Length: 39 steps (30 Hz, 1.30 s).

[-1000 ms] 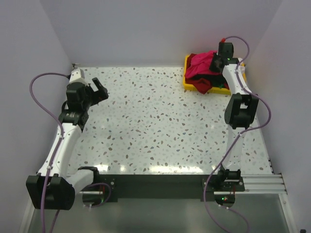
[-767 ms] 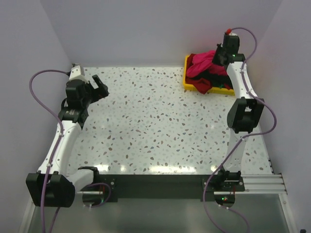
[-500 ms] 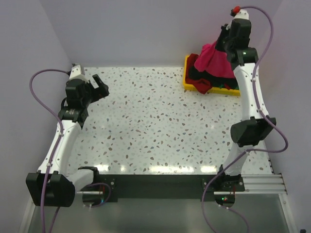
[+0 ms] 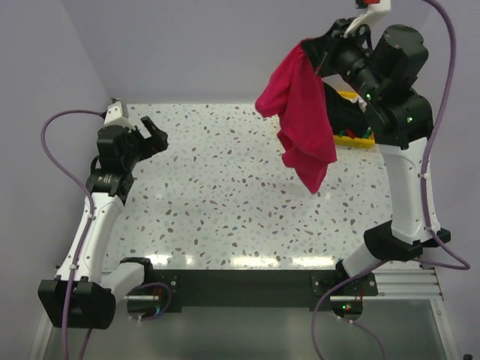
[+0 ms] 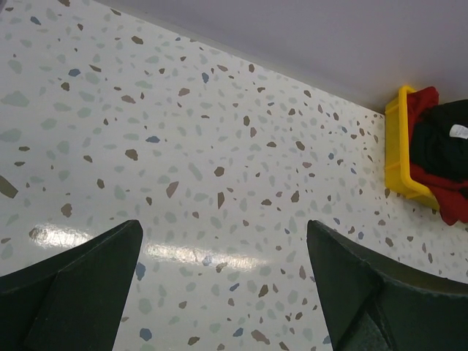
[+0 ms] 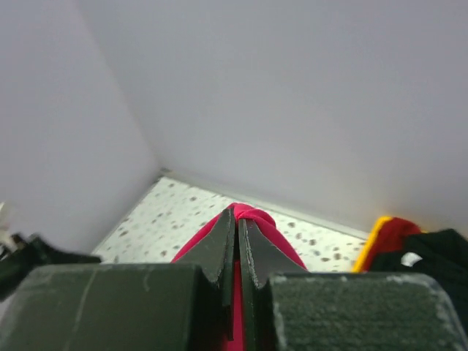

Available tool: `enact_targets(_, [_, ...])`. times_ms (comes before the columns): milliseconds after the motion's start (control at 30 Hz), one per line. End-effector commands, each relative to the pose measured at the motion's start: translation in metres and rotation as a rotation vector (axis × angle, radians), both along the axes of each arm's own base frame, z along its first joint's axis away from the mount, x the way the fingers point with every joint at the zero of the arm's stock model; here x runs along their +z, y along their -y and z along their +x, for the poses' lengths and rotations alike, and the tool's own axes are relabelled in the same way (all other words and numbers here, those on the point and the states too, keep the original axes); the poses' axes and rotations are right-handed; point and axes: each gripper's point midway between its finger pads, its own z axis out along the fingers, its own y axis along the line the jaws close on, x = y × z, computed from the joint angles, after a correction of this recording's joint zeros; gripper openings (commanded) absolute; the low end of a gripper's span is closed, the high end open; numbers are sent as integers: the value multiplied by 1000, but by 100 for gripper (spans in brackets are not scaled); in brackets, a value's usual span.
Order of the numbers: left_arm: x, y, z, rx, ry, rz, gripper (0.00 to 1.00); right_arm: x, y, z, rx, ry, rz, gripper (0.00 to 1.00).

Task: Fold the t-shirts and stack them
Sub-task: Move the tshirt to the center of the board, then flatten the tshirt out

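Your right gripper was raised high, jaws pinched tight on a fold of the crimson-pink t-shirt. The shirt hung down from it over the far right part of the table, in front of the yellow bin. A black t-shirt and a dark red t-shirt lay in that bin. Your left gripper hovered over the table's left side, jaws spread wide, holding nothing.

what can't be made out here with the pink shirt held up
- Top view: most of the yellow bin and its contents, behind the hanging crimson-pink t-shirt and the right arm.
- Left wrist view: the bin's right part, cut off by the frame edge.
- Right wrist view: the shirt's hanging body, hidden below the fingers of the right gripper.
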Motion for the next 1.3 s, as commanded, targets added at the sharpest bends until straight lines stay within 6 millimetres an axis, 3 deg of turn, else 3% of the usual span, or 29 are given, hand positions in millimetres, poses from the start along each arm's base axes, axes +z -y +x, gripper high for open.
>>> enact_targets(0, [12, 0, -10, 5, 36, -24, 100, -15, -71, -28, 295, -36, -7, 0])
enact_targets(67, [12, -2, -14, 22, 25, -28, 100, -20, -98, -46, 383, -50, -11, 0])
enact_targets(167, [14, -10, -21, 66, 18, -25, 100, -23, -120, -62, 467, -57, 12, 0])
enact_targets(300, [17, -22, -30, 138, 16, -13, 100, -57, -122, -64, 457, -160, 66, 0])
enact_targets(333, [15, -24, -33, 153, 3, -10, 100, -89, -110, -61, 385, -233, 60, 0])
enact_targets(400, [13, -31, -37, 194, -6, -11, 100, -127, -93, -55, 263, -319, 89, 0])
enact_targets(433, [10, -31, -39, 200, -17, -12, 100, -191, -76, -46, 138, -437, 57, 0])
enact_targets(467, [9, -32, -40, 204, -23, -14, 100, -206, -57, -54, 69, -484, 106, 0])
enact_targets(500, [5, -31, -40, 204, -37, -16, 100, -234, -43, -57, 15, -542, 109, 1])
enact_targets(533, [0, -31, -41, 202, -53, -17, 100, -301, -21, -61, -74, -678, 74, 9])
enact_targets(600, [-15, -28, -40, 196, -99, -27, 100, -353, 6, -82, -147, -804, 78, 25])
enact_targets(633, [-25, -26, -41, 190, -133, -27, 100, -398, 28, -96, -221, -910, 48, 43])
enact_targets(667, [-31, -19, -41, 161, -152, -25, 100, -421, 49, -113, -306, -981, -3, 54])
enact_targets(700, [-42, -13, -40, 146, -182, -18, 100, -441, 67, -135, -370, -1043, -58, 74])
enact_targets(767, [-51, 6, -40, 89, -205, -5, 100, -444, 82, -147, -425, -1045, -85, 82])
enact_targets(833, [-61, 18, -39, 52, -230, 10, 100, -432, 95, -151, -470, -972, -78, 99])
enact_targets(967, [-80, 44, -44, -42, -277, -8, 100, -391, 95, -143, -441, -823, -24, 99])
enact_targets(1100, [-100, 61, -55, -99, -312, -26, 100, -373, 67, -135, -295, -790, -28, 99])
enact_targets(1233, [-113, 89, -62, -192, -329, -56, 100, -377, 13, -134, -178, -768, -174, 99])
enact_targets(1267, [-117, 101, -66, -236, -339, -59, 100, -388, 5, -131, -182, -800, -206, 99])
